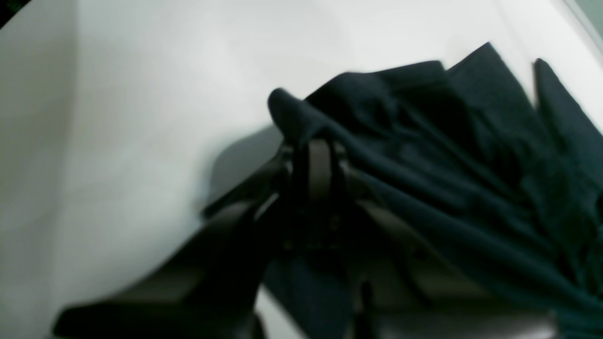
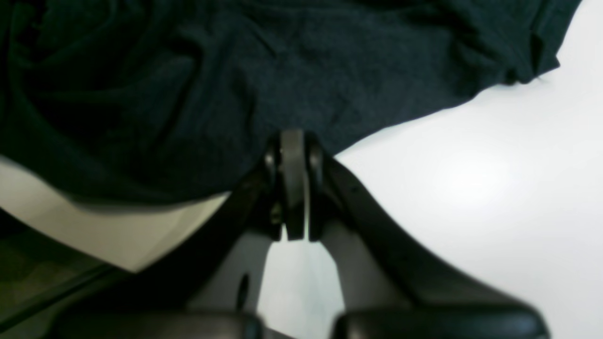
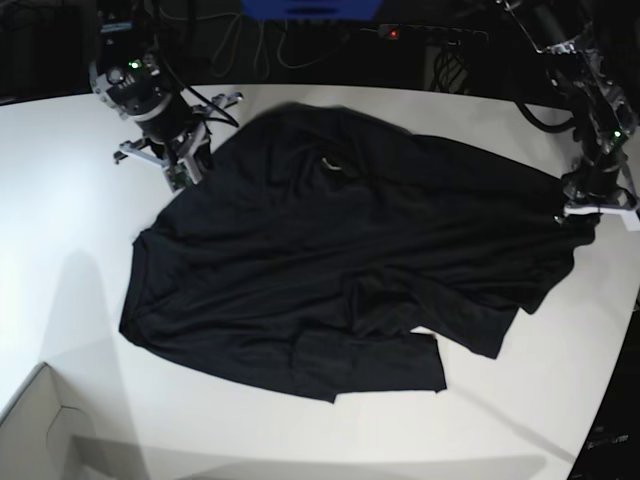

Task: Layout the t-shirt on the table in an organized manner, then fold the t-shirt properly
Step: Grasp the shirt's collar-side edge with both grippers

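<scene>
In the base view, nearest us, we see a pale box corner [image 3: 40, 425] at the lower left, and beyond it the t-shirt [image 3: 330, 270] spread wide but rumpled across the middle of the table [image 3: 60, 230], one sleeve folded back along its near hem. Further out, only our left arm holds an edge. Our left gripper [image 1: 320, 155] is pinched closed on a ridge of cloth, with the fabric draped over the fingertips; the picture is blurred, so we judge the hold rather than see it cleanly. Our right gripper [image 2: 293, 155] has its jaws together at the shirt's border, but it is empty, and the cloth lies beneath it.

The risk, as we judge it, is uneven pulling. If the left arm draws hard, the thin fabric could slip from the left pinch, or the whole shirt could slide toward the table's right edge, where the left arm already sits close to the rim. The tucked sleeve may also stay trapped, so that spreading only tightens the wrinkles.
</scene>
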Available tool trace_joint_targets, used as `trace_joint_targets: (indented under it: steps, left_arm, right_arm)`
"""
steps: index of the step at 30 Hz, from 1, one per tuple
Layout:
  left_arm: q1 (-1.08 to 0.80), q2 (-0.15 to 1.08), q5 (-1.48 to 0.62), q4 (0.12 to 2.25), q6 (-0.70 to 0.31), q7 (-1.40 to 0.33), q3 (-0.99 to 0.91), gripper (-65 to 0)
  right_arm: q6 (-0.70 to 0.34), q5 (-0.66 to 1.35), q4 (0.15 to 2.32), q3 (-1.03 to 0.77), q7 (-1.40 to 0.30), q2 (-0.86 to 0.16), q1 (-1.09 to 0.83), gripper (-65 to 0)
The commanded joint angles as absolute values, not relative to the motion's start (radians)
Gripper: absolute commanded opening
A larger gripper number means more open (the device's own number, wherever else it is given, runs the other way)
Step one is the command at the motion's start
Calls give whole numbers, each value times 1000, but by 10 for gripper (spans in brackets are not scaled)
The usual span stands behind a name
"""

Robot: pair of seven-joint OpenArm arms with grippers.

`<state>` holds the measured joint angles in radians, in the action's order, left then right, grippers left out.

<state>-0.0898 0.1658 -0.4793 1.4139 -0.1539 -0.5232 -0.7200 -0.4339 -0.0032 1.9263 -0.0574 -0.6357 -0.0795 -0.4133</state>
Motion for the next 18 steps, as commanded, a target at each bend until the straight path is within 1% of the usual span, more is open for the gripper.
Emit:
trace_joint_targets:
  steps: [1, 6, 8, 11, 14, 16, 18]
  left_arm:
    - [-91, 179, -484, 1434, -154, -506, -722, -646]
    - [-116, 179, -484, 1409, -154, -506, -717, -642]
    - [-122, 179, -484, 1394, -154, -524, -717, -603]
    - [-122, 186, -484, 1394, -154, -601, -717, -459]
    - [-122, 188, -483, 1402, -154, -644, -719, -291]
    - [-124, 186, -483, 1403, -154, -644, -722, -210]
    - [-125, 186, -483, 1409, -154, -644, -723, -144]
  right_arm:
    - [-440, 2, 1943, -58, -615, -81, -410, -650]
    - [-440, 2, 1943, -58, -616, -82, -412, -650]
    - [-440, 2, 1942, -58, -616, -82, -414, -650]
    - [-440, 2, 1942, -58, -616, -82, -415, -650]
    - [-440, 2, 1940, -58, -616, -82, -417, -650]
    - [-440, 2, 1940, -58, -616, -82, -417, -650]
    - [-440, 2, 1940, -58, -616, -82, -418, -650]
